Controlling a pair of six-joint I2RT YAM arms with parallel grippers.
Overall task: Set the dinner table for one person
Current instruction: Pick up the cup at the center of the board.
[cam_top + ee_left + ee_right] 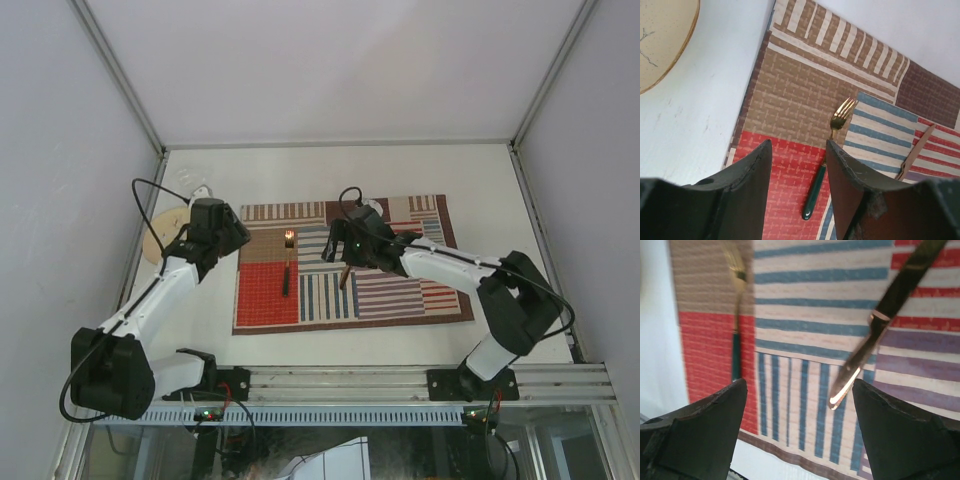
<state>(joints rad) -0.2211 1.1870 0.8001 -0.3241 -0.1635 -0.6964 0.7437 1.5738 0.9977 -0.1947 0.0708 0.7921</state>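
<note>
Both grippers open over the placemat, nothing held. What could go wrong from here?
The knife lies slanted below the open right gripper; flat on the cloth, it may slide or drag the placemat when pinched. The left gripper hangs near the fork and could knock it askew. The plate sits off the placemat, close to that gripper, which could clip it.

- Dinner table (330,170): white top, matt and smooth, with faint grey scuffs near the plate.
- Rails (400,385): bare aluminium, ribbed, dull sheen.
- Placemat (400,290): woven cloth, coarse visible weave, matt.
- Fork (287,262): polished gold-toned metal tines; glossy dark green handle.
- Knife (880,320): gold-toned metal blade with a bright glint; brown handle, duller, material unclear.
- Plate (665,45): cream surface, low sheen, tan rim.
- My left gripper (798,143): fingers (747,195) of matt black plastic, edges scratched and chipped.
- My right gripper (800,384): fingers (705,435) of matt black plastic, slightly grainy.
</note>
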